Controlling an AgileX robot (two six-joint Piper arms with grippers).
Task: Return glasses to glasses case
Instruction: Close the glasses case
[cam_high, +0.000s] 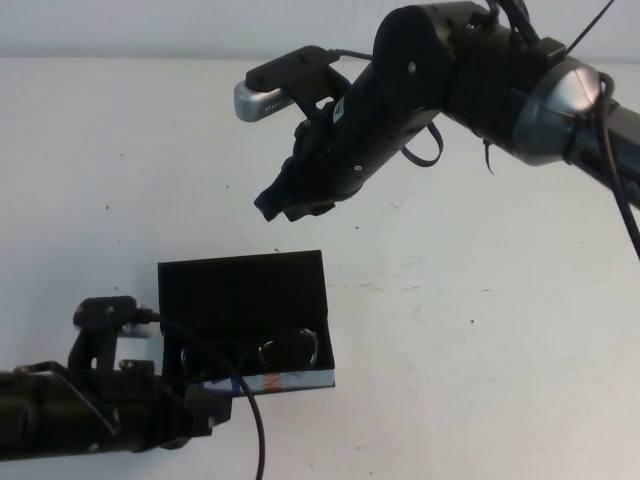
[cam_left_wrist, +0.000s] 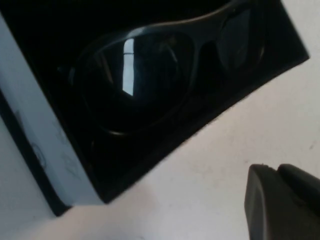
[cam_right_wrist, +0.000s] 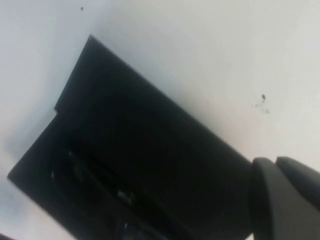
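The black glasses case (cam_high: 240, 285) lies open on the white table, with its flap lid folded back and its white printed front edge (cam_high: 270, 381) towards me. The black glasses (cam_high: 275, 350) lie inside it, lenses up, and they fill the left wrist view (cam_left_wrist: 150, 75) beside the white edge (cam_left_wrist: 45, 145). My left gripper (cam_high: 212, 408) sits low at the case's front left corner, shut and empty; its fingers also show in the left wrist view (cam_left_wrist: 275, 172). My right gripper (cam_high: 290, 200) hangs in the air above the far side of the case, shut and empty. The right wrist view looks down on the open case (cam_right_wrist: 150, 150).
The white table (cam_high: 480, 330) stretches bare to the right of the case and behind it. A cable from my left arm (cam_high: 250, 410) loops over the front of the case. A few small dark specks (cam_right_wrist: 262, 99) mark the tabletop.
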